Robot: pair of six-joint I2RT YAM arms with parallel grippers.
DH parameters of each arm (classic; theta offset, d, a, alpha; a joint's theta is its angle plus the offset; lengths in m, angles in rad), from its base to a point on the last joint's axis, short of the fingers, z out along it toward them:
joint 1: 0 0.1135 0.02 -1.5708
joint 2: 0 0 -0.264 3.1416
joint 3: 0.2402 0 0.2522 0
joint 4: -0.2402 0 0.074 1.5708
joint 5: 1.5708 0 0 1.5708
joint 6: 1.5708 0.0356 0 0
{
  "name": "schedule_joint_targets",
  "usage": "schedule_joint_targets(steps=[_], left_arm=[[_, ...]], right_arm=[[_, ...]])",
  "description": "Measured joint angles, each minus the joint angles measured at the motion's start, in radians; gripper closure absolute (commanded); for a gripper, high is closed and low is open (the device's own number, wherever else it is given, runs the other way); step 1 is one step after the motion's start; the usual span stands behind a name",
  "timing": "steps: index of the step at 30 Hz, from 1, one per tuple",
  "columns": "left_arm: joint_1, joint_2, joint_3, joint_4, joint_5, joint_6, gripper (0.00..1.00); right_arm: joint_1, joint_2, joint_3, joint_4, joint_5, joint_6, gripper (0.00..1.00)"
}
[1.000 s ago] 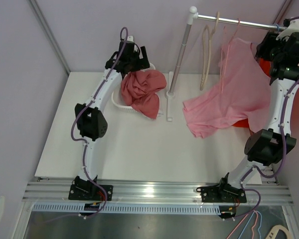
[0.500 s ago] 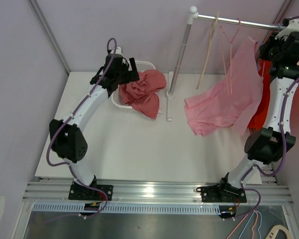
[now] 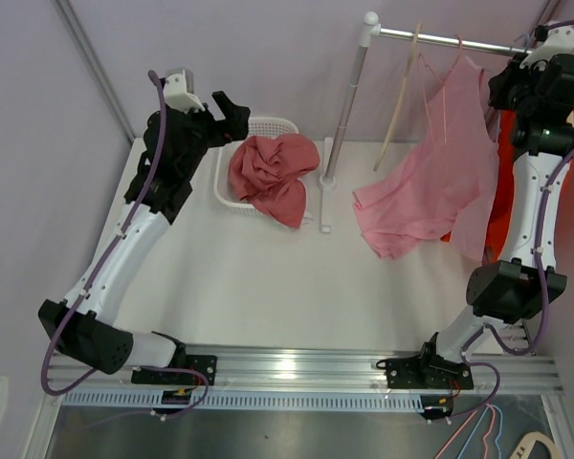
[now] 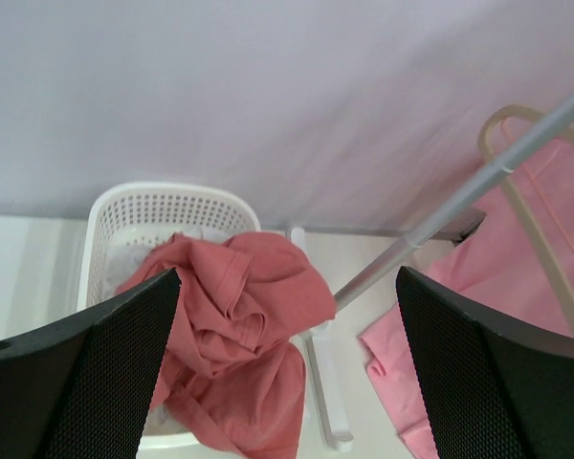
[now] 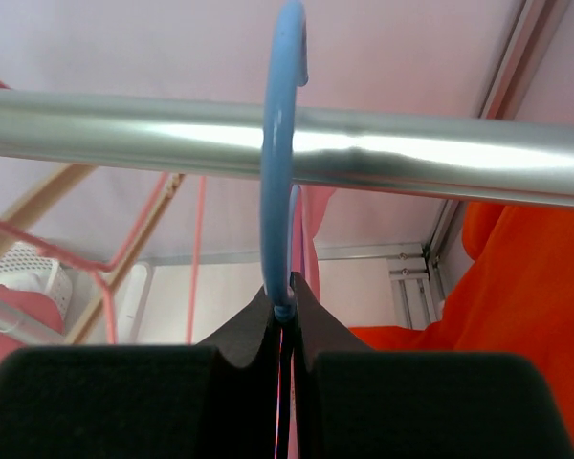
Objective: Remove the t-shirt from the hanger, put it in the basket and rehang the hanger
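A pink t-shirt (image 3: 430,191) hangs below the rail (image 3: 459,43) at the right, its lower part spread on the table; it also shows in the left wrist view (image 4: 478,316). My right gripper (image 3: 505,91) is up at the rail and shut on the neck of a blue hanger (image 5: 279,143), whose hook is over the rail (image 5: 411,153). Pink cloth shows just behind the fingers (image 5: 220,382). My left gripper (image 3: 231,105) is open and empty, held high above the white basket (image 3: 268,124), far from the pink t-shirt.
A red shirt (image 3: 273,172) fills the basket and spills over its front. An orange garment (image 3: 497,201) hangs behind the right arm. A beige hanger (image 3: 402,96) and a pink wire hanger (image 3: 445,86) hang on the rail. The rack's pole (image 3: 349,96) stands mid-table.
My left arm has risen and drawn back left, away from the red shirt in the basket. My right gripper has moved up to the rail, lifting the pink t-shirt's top higher.
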Motion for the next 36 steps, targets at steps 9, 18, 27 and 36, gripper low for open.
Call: schedule_joint_targets(steps=[9,18,27,36], left_arm=[[-0.058,-0.088,-0.033,0.059,0.017,0.088,0.01],[-0.247,-0.231,-0.323,0.317,0.234,0.229,0.00],[-0.532,-0.140,-0.490,0.661,0.508,0.271,0.01],[-0.709,0.153,-0.386,0.701,0.634,0.312,0.01]], right_arm=[[0.047,-0.098,0.017,-0.043,0.089,0.013,1.00],[0.082,-0.281,-0.129,-0.153,0.341,0.206,1.00],[0.134,-0.442,-0.226,-0.256,0.472,0.297,1.00],[0.176,-0.476,-0.247,-0.293,0.412,0.321,1.00]])
